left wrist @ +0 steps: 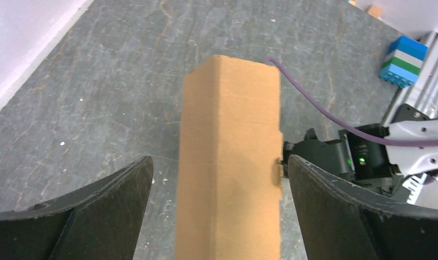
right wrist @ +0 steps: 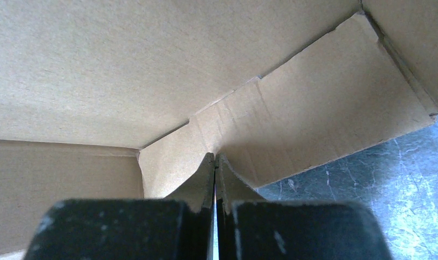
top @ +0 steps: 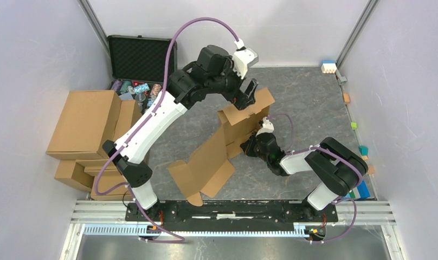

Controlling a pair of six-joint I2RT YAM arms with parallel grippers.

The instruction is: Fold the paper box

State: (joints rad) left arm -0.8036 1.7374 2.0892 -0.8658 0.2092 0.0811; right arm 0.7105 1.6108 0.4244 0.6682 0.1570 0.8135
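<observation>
Brown corrugated cardboard is basically the whole scene. The paper box (top: 208, 157) is a half-folded die-cut sheet sitting mid-table, running diagonally from near the arm bases up toward the far right. Its near end lies on the grey table (top: 309, 103), and the far end is tipped up with flaps sticking out.

The left gripper (left wrist: 219, 162) is at that raised far end, jaws spread wide. From the left wrist view, one upright flap stands between the two black fingers (left wrist: 97, 211) with clear space on both sides, so it's not touching either of them.

The right gripper (right wrist: 214, 162) is tucked in low on the right side of the sheet, under the lifted part. Its jaws are together with only a hairline slit between them, and the tips are right up against the edge of a small flap where the creases meet. I honestly can't tell if any cardboard is nipped in there.

Other stuff:
- There's a pile of ready-made cartons (top: 87, 122) on the left.
- An open black foam-lined case (top: 142, 57) stands at the back left.
- A blue-and-green block (left wrist: 404, 62) sits over by the right edge.
- A purple cable (left wrist: 325, 111) loops off the right arm.
</observation>
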